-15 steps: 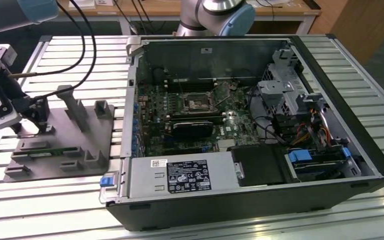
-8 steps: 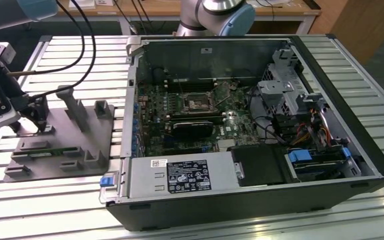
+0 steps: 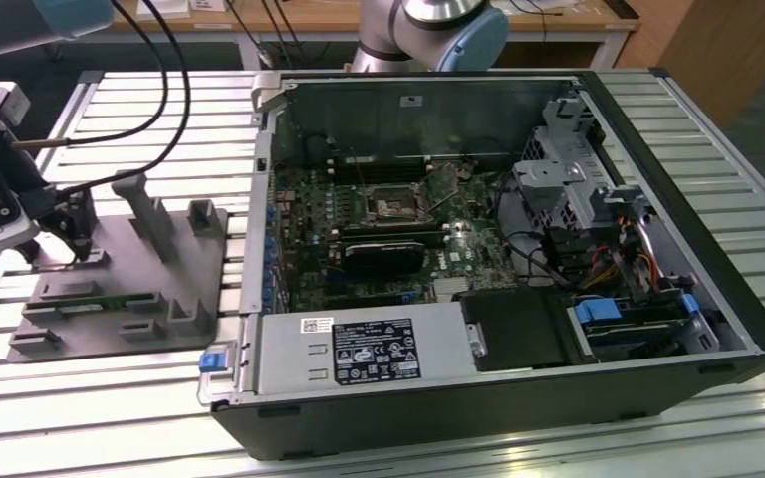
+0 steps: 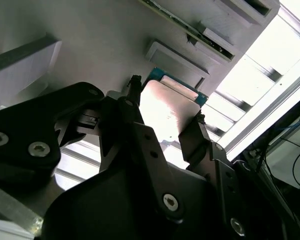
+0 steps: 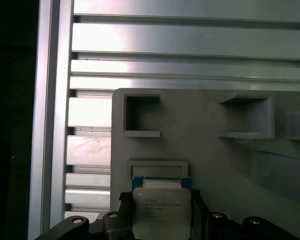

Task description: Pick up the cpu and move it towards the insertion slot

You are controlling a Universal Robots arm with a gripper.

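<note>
The cpu (image 4: pixel 167 107), a flat square chip with a shiny metal top and a green edge, sits between my two black fingers (image 4: pixel 125 120) in both wrist views. My gripper (image 4: pixel 166 105) has its jaws against the chip's two opposite sides, shut on it. In the first wrist view the cpu (image 5: pixel 161 210) lies just above the grey fixture (image 5: pixel 210 150), by a shallow square recess. In the exterior view my gripper (image 3: pixel 57 239) hangs over the fixture's (image 3: pixel 130 299) far left corner. The insertion slot (image 3: pixel 393 207) is the square socket in the middle of the motherboard, well off to the exterior view's right.
An open computer case (image 3: pixel 489 249) lies on the slatted aluminium table (image 3: pixel 117 398), its side wall (image 3: pixel 260 199) between fixture and socket. Upright posts (image 3: pixel 143 204) rise from the fixture, and a green memory stick (image 3: pixel 91 297) lies on it. Cables (image 3: pixel 156 90) trail from the arm.
</note>
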